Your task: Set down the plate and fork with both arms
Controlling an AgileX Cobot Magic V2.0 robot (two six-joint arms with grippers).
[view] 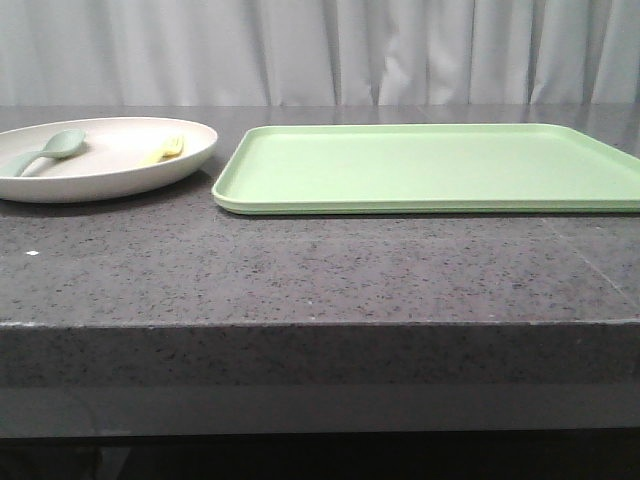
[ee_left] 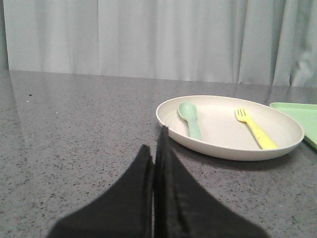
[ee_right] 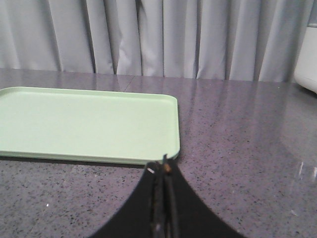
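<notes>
The cream plate sits on the dark stone table at the left; it also shows in the left wrist view. The yellow fork lies in it on the right side, also seen in the left wrist view, beside a sage-green spoon. My left gripper is shut and empty, low over the table just short of the plate's near rim. My right gripper is shut and empty, near a corner of the light green tray. Neither gripper shows in the front view.
The rectangular light green tray lies right of the plate, a small gap between them. The sage-green spoon lies in the plate's left half. The table's front edge runs across. Grey curtains hang behind. A white object stands far right.
</notes>
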